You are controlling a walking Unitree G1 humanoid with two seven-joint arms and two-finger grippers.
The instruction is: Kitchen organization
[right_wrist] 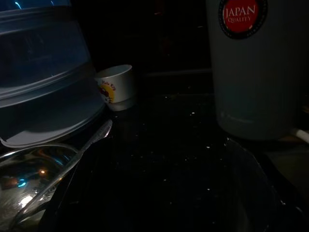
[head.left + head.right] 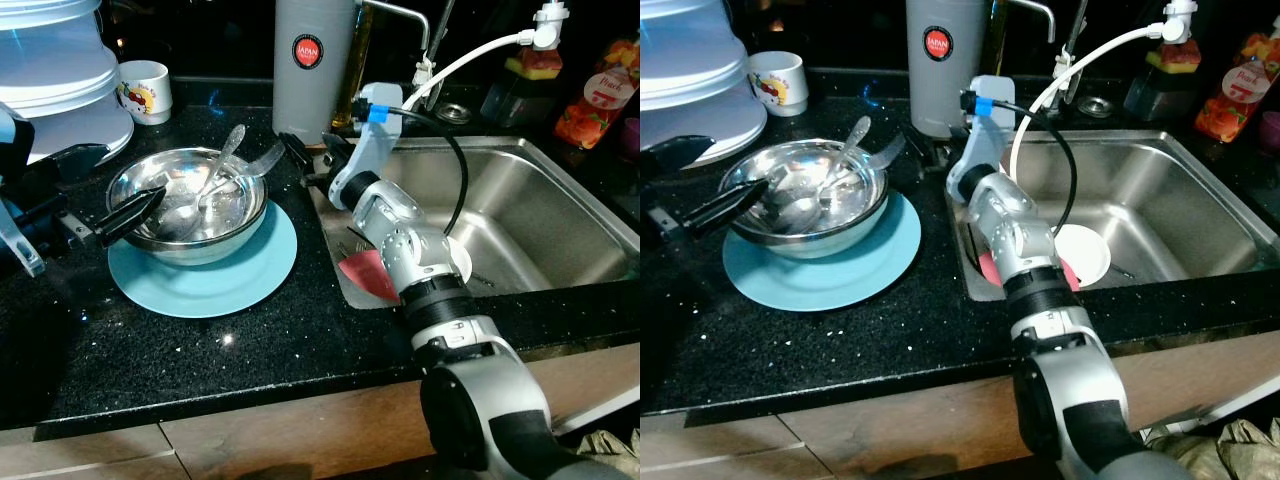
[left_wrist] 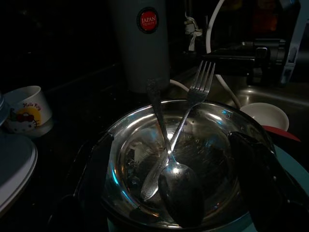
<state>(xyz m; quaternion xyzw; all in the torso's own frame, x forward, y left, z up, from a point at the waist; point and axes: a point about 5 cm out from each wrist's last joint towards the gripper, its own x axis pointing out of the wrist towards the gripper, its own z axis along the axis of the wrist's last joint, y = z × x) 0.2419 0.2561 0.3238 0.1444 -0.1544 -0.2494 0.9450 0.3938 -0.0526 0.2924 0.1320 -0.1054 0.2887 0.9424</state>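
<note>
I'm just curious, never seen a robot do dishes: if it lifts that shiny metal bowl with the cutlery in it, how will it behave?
The bowl looks like thin steel, so probably stiff and light. Its polished rim may be slippery between the left gripper fingers. The spoon and fork only lean on the rim, so they would likely slide and clatter if it tilts.

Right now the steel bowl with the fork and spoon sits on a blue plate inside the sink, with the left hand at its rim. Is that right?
Not quite. The steel bowl and blue plate sit on the black counter beside the sink, not in it, as the left eye view shows. The fork and spoon lie in the bowl, with the left hand at its rim.
</note>
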